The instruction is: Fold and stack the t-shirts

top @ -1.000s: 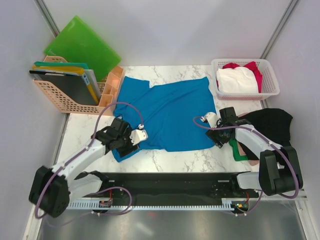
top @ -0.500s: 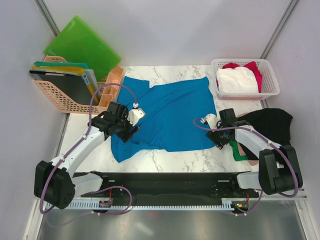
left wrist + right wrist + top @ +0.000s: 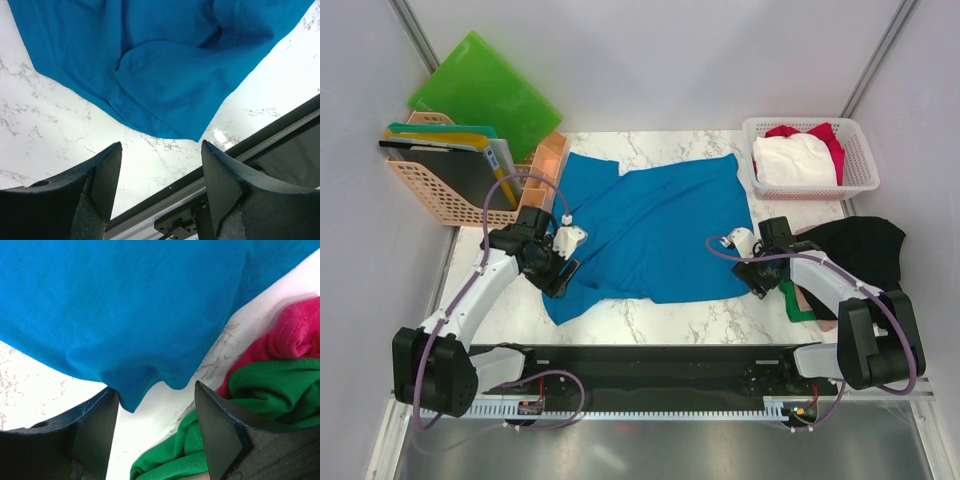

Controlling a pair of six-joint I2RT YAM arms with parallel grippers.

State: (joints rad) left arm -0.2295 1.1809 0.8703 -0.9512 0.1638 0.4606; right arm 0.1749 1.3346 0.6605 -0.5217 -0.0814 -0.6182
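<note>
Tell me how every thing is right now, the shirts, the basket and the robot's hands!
blue t-shirt: spread out on the table, unfolded
left gripper: open, empty, at the blue t-shirt's left edge
right gripper: open, at its near right corner
basket: upright, shirts inside
white t-shirt: crumpled in the basket
black t-shirt: heaped at the right, unfolded
green t-shirt: crumpled near the right gripper

A white marble-patterned tabletop (image 3: 665, 318) fills the middle. Plain pale grey walls (image 3: 650, 60) stand behind it and on both its sides, joined by slim metal posts (image 3: 418, 35) at its far corners. A black rail (image 3: 660, 362) runs along its near edge, with a brushed metal sheet (image 3: 650, 450) below. The light is soft and even.
</note>
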